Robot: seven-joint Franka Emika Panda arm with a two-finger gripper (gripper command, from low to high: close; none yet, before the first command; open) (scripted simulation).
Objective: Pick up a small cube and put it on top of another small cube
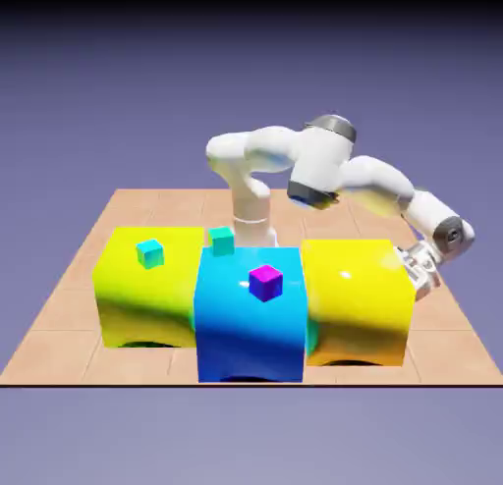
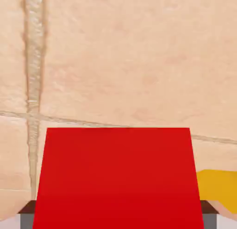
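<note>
The small cube [image 2: 118,177], bright red, fills the lower half of the hand view above the tan tabletop. It spans the whole gap of my gripper [image 2: 118,221], and its sides meet the grey fingertips [image 2: 26,219] at both bottom corners, so the gripper is shut on it. In the exterior view my gripper [image 1: 420,273] is low behind the right yellow block [image 1: 356,298], at the exterior view's right, and the red cube is hidden there. A purple small cube [image 1: 265,282] sits on the blue block [image 1: 248,316]. A cyan small cube [image 1: 149,252] sits on the left yellow block [image 1: 145,287].
A green-teal small cube [image 1: 222,241] sits at the back edge of the blue block. The three big blocks stand side by side across the wooden table [image 1: 59,316]. A yellow patch [image 2: 217,186] shows at the right of the hand view.
</note>
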